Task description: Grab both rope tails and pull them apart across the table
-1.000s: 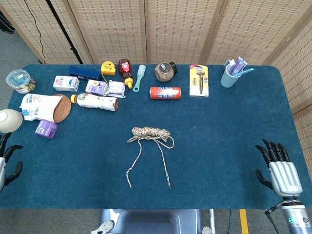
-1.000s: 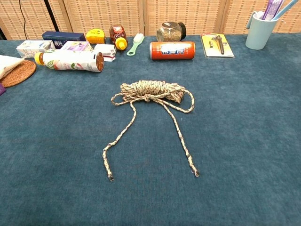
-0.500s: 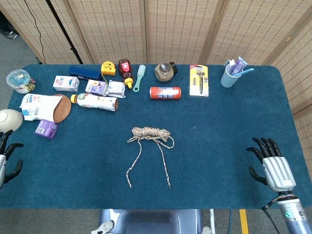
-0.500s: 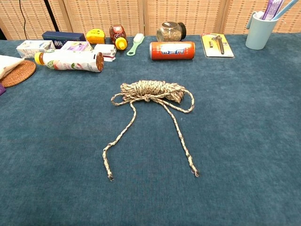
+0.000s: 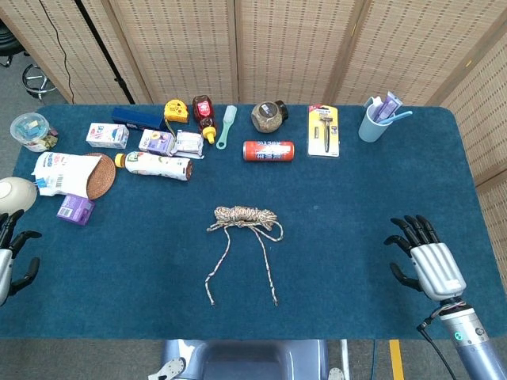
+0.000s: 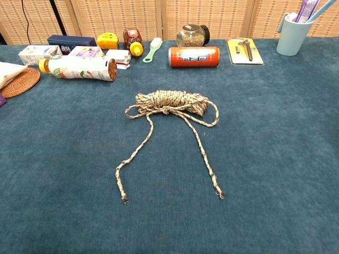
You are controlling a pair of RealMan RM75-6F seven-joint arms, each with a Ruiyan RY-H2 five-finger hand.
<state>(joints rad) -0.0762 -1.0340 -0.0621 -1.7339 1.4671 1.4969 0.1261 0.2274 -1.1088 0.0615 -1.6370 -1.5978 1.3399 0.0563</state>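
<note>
The right hand [image 5: 424, 264] has crept inward from the table's right edge over the last second, sliding up and toward the middle, and now hovers above the cloth near the front right corner with its fingers spread and nothing in them. The left hand [image 5: 9, 257] has barely shifted; it sits at the left edge near the front, fingers apart and empty as far as can be told, since most of it is cut off by the frame. Neither hand shows in the chest view.

The rope [image 6: 170, 103] has not moved. Its bundle lies near the middle of the table, and both tails run toward the front edge: the left tail [image 6: 130, 159] ends a little left of centre, the right tail [image 6: 206, 161] a little right of it.

So the reach has only begun, on the right side. Both hands are well apart from the tails, and no grasp has been made yet.
</note>
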